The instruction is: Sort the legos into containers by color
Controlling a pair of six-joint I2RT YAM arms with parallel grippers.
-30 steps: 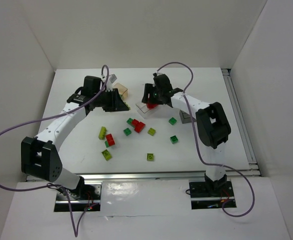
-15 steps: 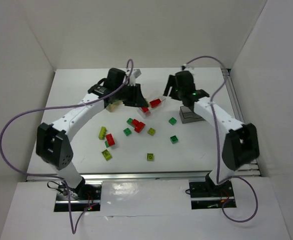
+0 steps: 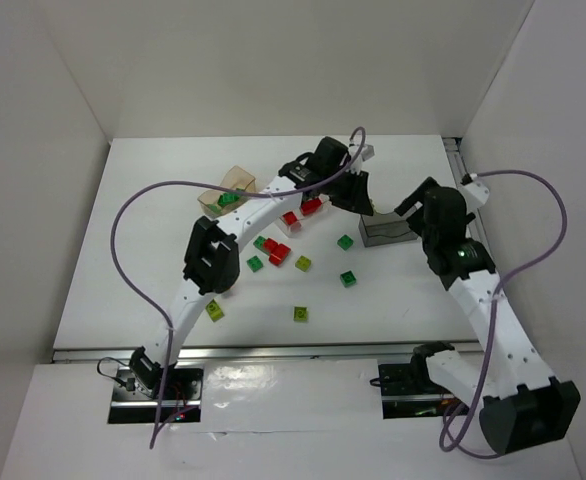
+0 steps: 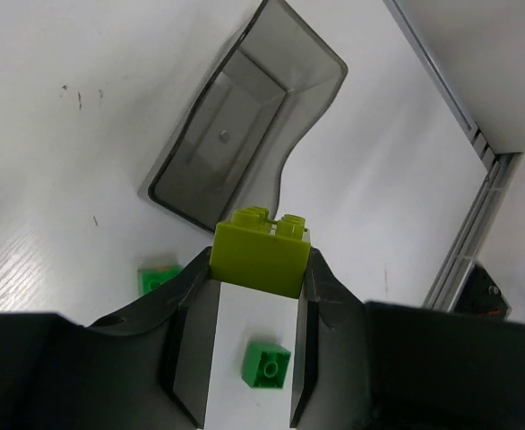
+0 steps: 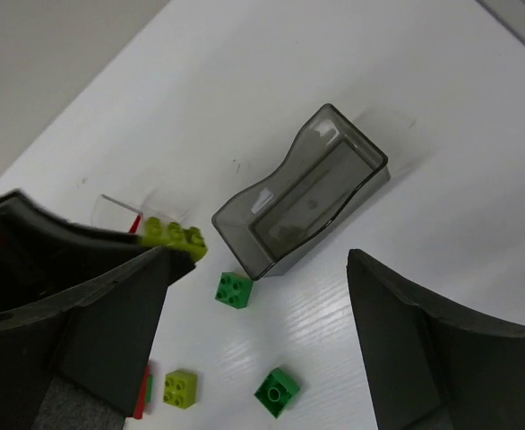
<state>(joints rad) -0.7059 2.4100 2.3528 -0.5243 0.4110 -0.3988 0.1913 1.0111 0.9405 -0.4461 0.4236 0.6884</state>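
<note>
Where white walls enclose a white table (image 3: 123, 260), the left gripper (image 4: 261, 278) clamps a yellow-green brick (image 4: 262, 251) near the smoky grey tray (image 4: 245, 134). The right gripper (image 5: 267, 260) gapes empty, and loose legos (image 3: 276, 250) lie scattered nearby.

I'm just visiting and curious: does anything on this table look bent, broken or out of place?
The smoky grey tray stands out: both long walls have a top edge that dips in the middle. It may be dented or simply moulded that way.
</note>
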